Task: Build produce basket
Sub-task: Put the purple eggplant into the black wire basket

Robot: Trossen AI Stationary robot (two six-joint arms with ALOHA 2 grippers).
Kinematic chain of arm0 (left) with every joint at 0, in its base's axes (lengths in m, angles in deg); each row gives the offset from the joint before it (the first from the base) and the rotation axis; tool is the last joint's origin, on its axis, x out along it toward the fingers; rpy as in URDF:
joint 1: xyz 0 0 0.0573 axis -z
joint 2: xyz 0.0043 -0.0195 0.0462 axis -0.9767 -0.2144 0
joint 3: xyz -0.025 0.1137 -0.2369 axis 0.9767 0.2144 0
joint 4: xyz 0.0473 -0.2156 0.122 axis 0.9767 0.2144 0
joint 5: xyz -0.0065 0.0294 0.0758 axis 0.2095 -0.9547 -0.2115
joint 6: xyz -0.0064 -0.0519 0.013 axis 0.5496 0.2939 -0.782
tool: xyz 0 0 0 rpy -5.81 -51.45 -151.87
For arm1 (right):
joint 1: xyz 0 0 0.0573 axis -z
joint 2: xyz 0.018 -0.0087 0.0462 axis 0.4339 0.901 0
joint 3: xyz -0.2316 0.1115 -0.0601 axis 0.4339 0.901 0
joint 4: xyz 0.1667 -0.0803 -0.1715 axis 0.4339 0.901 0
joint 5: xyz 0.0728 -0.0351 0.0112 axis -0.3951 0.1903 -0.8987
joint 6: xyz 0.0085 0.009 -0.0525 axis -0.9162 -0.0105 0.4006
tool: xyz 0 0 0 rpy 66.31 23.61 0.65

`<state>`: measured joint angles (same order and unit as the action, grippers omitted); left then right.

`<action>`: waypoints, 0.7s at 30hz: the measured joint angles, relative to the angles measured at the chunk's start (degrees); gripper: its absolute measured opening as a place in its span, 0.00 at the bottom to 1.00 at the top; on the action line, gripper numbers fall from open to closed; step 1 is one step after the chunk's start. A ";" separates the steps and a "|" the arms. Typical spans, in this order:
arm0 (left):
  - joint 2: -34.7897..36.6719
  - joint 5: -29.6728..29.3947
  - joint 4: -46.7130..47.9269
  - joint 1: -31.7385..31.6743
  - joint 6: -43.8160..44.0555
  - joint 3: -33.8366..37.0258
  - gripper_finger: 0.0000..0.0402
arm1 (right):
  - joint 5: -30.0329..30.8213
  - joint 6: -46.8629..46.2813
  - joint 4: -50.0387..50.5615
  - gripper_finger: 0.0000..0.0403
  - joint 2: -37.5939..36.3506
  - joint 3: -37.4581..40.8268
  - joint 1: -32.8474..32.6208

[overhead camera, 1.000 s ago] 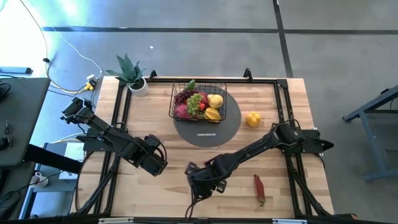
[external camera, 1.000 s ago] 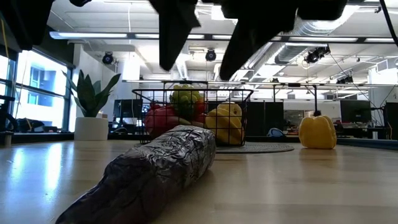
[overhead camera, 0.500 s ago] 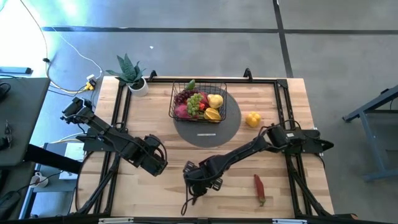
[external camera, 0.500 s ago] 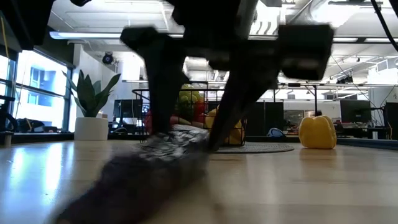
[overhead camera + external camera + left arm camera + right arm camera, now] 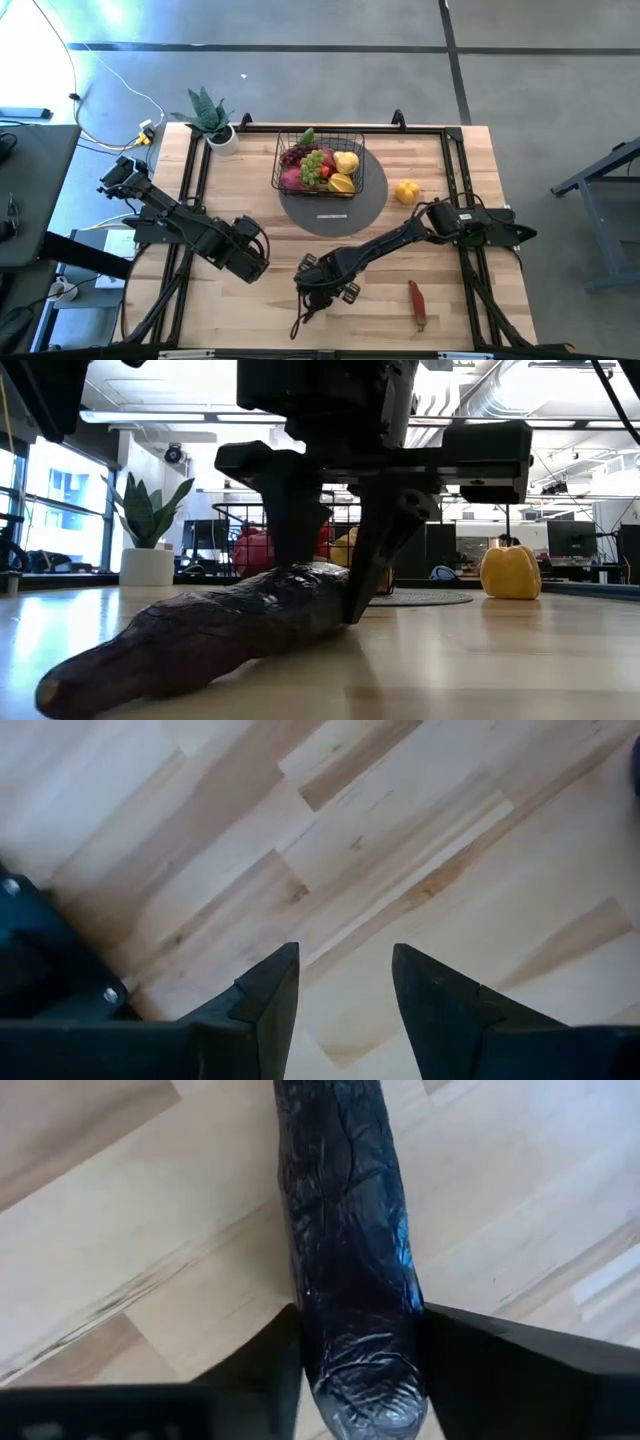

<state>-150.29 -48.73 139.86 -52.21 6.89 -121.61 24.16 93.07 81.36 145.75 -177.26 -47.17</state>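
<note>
Near the counter's (image 5: 250,190) front edge, a dark purple pod (image 5: 200,635) lies flat on the wood, its thick end between the fingers of the right claw (image 5: 322,287), which press against both its sides. The wrist view shows the pod (image 5: 345,1240) running straight out from between those fingers (image 5: 250,1370). Well behind it, the basket (image 5: 318,160) sits on a grey round mat (image 5: 350,210), already holding grapes (image 5: 312,162), a pink fruit (image 5: 292,178) and yellow pieces (image 5: 344,172). A yellow pepper (image 5: 406,191) stands just beside the mat, and a red pepper (image 5: 417,302) lies to the right of the right claw. The left claw (image 5: 250,258) hangs over bare wood on the left, fingers (image 5: 265,995) apart and holding nothing. A potted plant (image 5: 212,120) stands at the far left corner.
</note>
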 joint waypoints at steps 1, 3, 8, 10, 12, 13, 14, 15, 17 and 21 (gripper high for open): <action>0.00 -0.55 0.29 -0.05 -0.75 0.00 0.38 | 0.01 -0.69 0.22 0.31 -0.04 0.00 0.00; 0.00 -1.45 1.54 -0.39 -1.79 0.00 0.38 | 0.01 -2.82 0.70 0.28 -0.06 0.00 0.00; 0.61 -6.01 4.82 -0.70 -2.86 0.00 0.38 | 0.03 -10.09 1.60 0.28 -0.13 0.00 0.00; 1.54 -7.23 5.48 -0.74 -4.14 0.00 0.38 | 0.03 -14.21 1.82 0.28 -0.25 0.00 0.00; 2.24 -8.20 5.52 -1.22 -5.86 0.00 0.38 | 0.01 -18.56 1.86 0.28 -0.31 0.00 0.10; 2.77 -8.59 5.56 -1.52 -6.71 0.00 0.38 | -0.01 -20.51 1.85 0.28 -0.33 0.00 0.15; 3.42 -9.07 5.62 -1.88 -7.47 0.00 0.38 | -0.01 -22.51 1.97 0.28 -0.48 0.00 0.20; 4.14 -9.61 5.72 -2.29 -8.44 0.00 0.38 | -0.03 -24.25 2.16 0.28 -0.65 0.00 0.22; 5.59 -10.60 5.72 -3.26 -10.30 0.00 0.38 | 0.00 -27.46 2.11 0.28 -0.99 0.00 0.38; 8.58 -11.86 5.72 -5.63 -14.46 0.00 0.38 | 0.91 -33.07 2.80 0.28 -1.90 0.00 0.97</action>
<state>-141.71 -60.59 145.58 -57.85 -7.57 -121.61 25.07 60.00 84.16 143.85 -177.26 -46.20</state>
